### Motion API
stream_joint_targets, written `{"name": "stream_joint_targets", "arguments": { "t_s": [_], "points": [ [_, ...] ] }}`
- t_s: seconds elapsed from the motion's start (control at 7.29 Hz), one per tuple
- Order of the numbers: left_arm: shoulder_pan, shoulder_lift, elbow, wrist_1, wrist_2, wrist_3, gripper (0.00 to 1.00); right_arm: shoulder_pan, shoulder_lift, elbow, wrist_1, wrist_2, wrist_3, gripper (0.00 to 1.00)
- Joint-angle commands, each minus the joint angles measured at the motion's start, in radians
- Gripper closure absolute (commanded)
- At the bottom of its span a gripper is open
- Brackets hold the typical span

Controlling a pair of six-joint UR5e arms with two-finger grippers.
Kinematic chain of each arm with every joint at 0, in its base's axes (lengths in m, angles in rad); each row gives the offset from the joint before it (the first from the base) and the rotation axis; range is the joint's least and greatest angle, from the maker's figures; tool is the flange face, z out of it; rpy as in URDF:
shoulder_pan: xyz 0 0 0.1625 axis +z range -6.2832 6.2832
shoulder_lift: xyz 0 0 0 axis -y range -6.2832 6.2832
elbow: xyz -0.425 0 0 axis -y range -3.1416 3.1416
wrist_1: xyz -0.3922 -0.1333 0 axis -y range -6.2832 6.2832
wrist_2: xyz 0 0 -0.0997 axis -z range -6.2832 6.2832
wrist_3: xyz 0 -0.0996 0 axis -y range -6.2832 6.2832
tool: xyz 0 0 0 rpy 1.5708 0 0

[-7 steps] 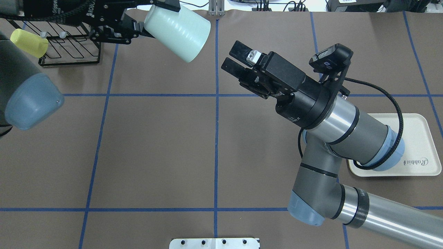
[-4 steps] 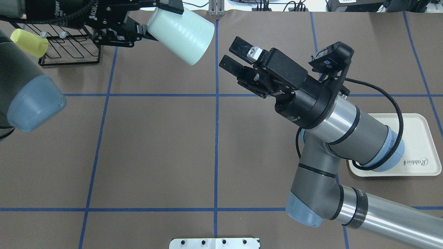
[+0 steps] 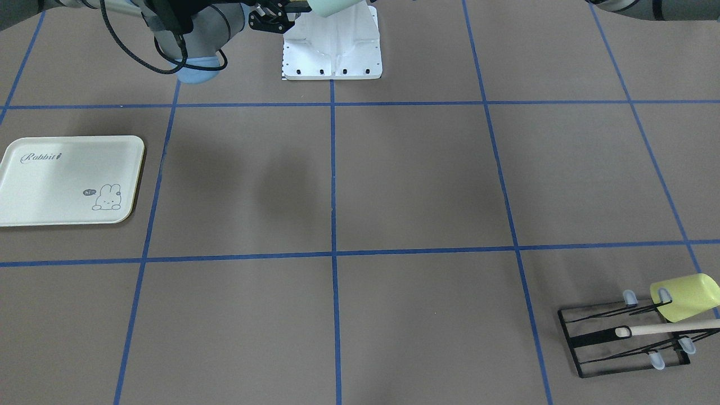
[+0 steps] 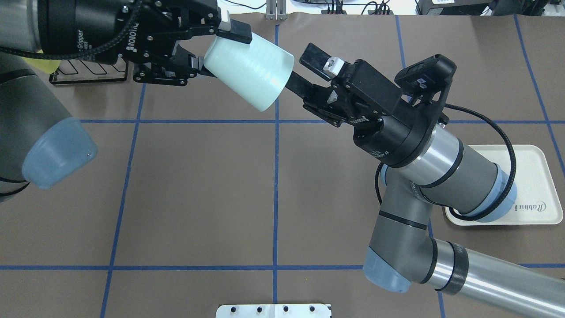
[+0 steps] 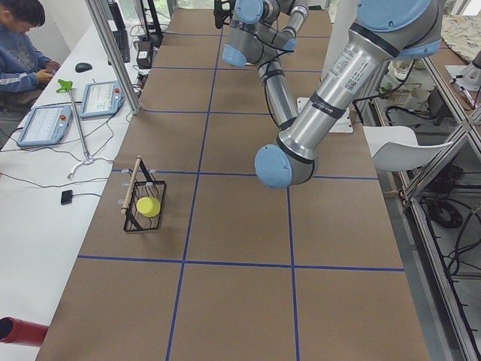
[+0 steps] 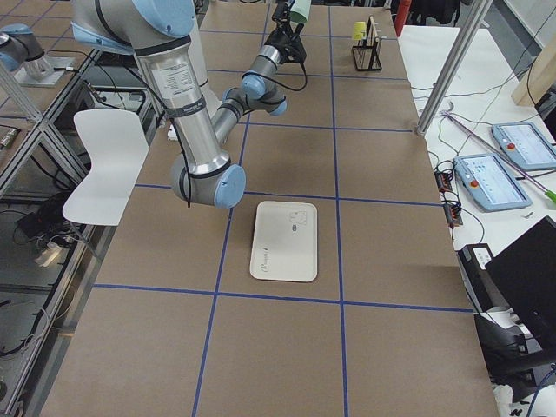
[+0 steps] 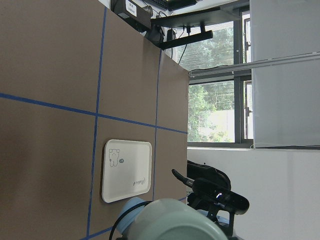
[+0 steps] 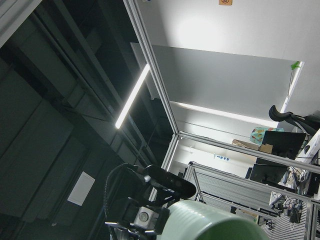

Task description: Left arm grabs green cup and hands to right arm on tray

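Cup [image 4: 251, 75] — in left end effector [image 4: 216, 51], midair

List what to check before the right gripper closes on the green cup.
1. Left gripper shut on the green cup: ok, it is clamped at the narrow end.
2. Right gripper open: ok.
3. Green cup between the right gripper's fingers: cannot tell. Overhead, one finger passes behind the wide end and the other stands apart from it.
4. Green cup off the table: ok, it is held up in the air.
5. Tray holds nothing: ok.
6. Yellow cup on the rack, away from the hand-over: ok.
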Motion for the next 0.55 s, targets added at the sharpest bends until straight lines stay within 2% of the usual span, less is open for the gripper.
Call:
{"name": "stream_joint_targets", "arguments": {
  "t_s": [0.0, 0.41],
  "points": [
    [0.010, 0.000, -0.003, -0.002, 0.001, 0.000, 0.99, -0.012, 0.000, 0.010, 0.000, -0.003, 0.000, 0.00],
    [0.015, 0.000, -0.008, -0.002, 0.001, 0.000, 0.99, -0.030, 0.028, 0.009, -0.004, -0.026, 0.000, 0.05]
  ]
}}
